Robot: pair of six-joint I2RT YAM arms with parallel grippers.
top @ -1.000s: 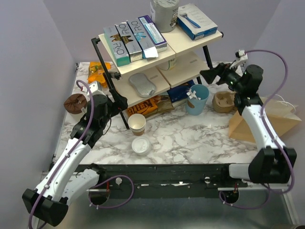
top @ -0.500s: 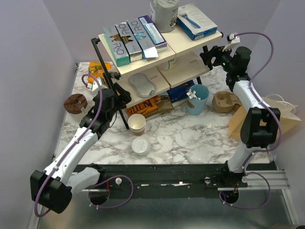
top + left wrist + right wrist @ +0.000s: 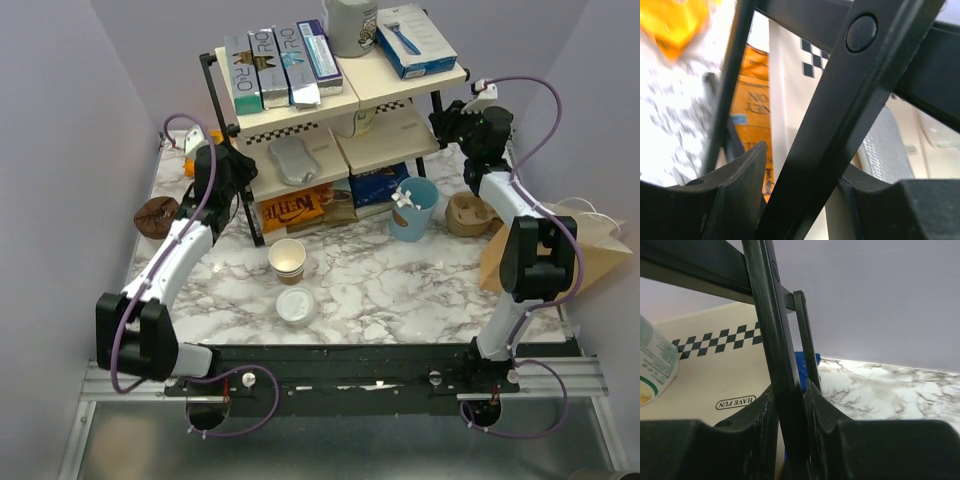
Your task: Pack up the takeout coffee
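Both my jaws were at the black-framed shelf rack [image 3: 390,85] at the back of the marble desk [image 3: 400,290], one at each end. My left jaws were clamped on a slanting black strut [image 3: 840,115] at the rack's left end, with the fingers [image 3: 735,195] pressed against either side of it. An orange packet [image 3: 750,115] and a silver pouch [image 3: 880,150] showed behind the strut. My right jaws were drawn in narrow on the upright black post [image 3: 777,350] at the rack's right end, fingers [image 3: 747,425] tight against it, beside a cream shelf board with a checkered edge. A loose white lid lay on the desk near the front edge, well apart from both jaws and just in front of an open tan paper cup [image 3: 287,258]. A light-blue cup [image 3: 413,205] stood before the rack's right half, and a brown paper bag [image 3: 600,250] sat at the desk's right edge
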